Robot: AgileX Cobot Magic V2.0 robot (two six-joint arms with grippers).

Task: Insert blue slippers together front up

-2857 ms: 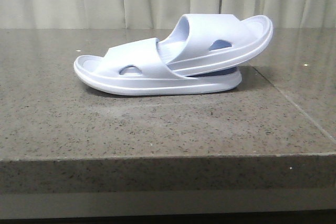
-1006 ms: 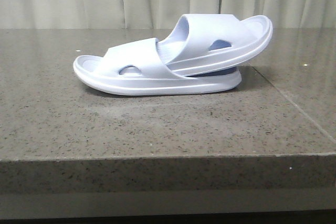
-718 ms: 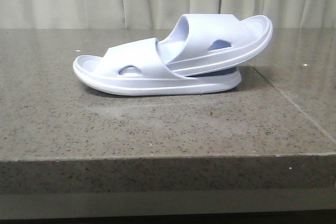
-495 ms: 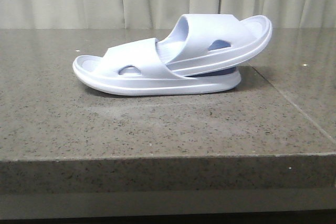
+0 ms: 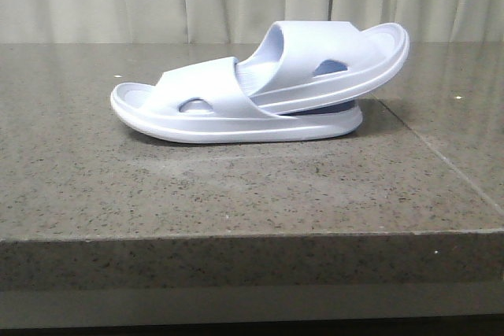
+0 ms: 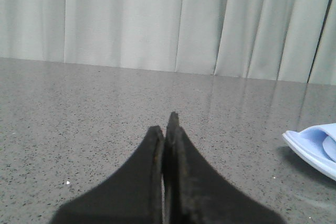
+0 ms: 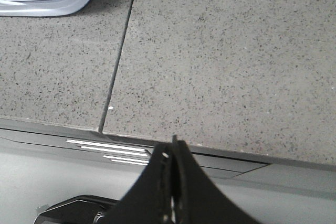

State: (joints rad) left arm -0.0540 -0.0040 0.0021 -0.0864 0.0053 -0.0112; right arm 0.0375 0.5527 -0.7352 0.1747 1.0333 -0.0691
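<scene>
Both grippers are empty with fingers pressed together: the left gripper (image 6: 167, 129) hovers low over the desk (image 5: 236, 186), the right gripper (image 7: 173, 156) near its front edge. The blue slippers (image 5: 260, 88) lie mid-desk, already nested, one tucked under the other's strap. The task looks finished; nothing further seems needed.

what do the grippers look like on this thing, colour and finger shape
Only the wrist views show them. The left gripper has two black, matte fingers, wide at the base and tapering to a thin tip, with rough, slightly worn inner edges. The right gripper has the same black tapering fingers, with small pale flecks along the inner edge. No cables or markings are visible.
</scene>
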